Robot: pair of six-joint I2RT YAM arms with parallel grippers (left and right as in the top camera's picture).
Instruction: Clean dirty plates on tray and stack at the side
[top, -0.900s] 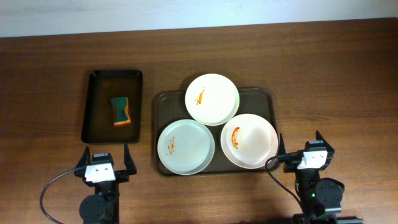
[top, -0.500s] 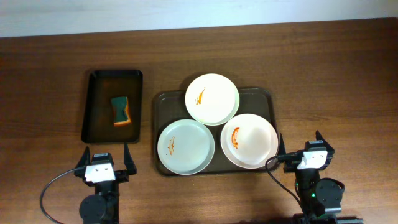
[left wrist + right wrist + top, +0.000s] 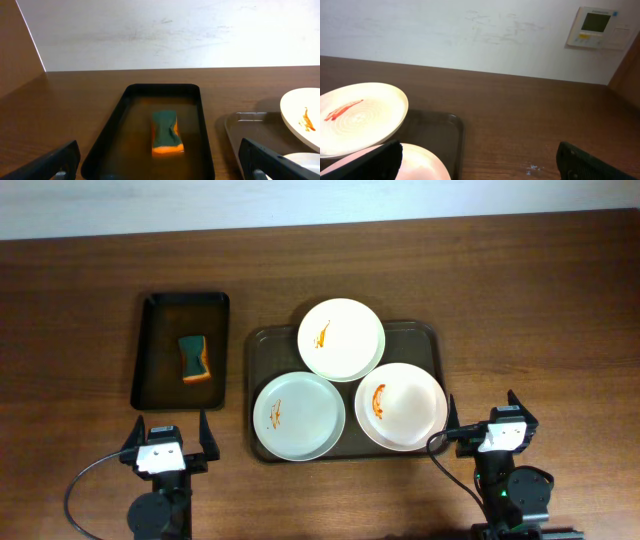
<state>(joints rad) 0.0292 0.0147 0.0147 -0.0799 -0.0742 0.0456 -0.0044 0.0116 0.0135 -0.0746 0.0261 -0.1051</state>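
Observation:
Three round plates lie on the dark brown tray (image 3: 425, 340): a white back plate (image 3: 341, 339), a front-left plate (image 3: 299, 416) and a pinkish front-right plate (image 3: 401, 406), each with orange-red smears. The back plate also shows in the right wrist view (image 3: 355, 117) and the left wrist view (image 3: 302, 117). My left gripper (image 3: 168, 436) is open and empty near the front edge, below the black tray. My right gripper (image 3: 483, 420) is open and empty, just right of the tray's front-right corner (image 3: 452, 132).
A narrower black tray (image 3: 150, 350) stands left of the brown tray and holds a green and orange sponge (image 3: 195, 359), also in the left wrist view (image 3: 166, 132). A white wall with a control panel (image 3: 597, 27) lies behind the table.

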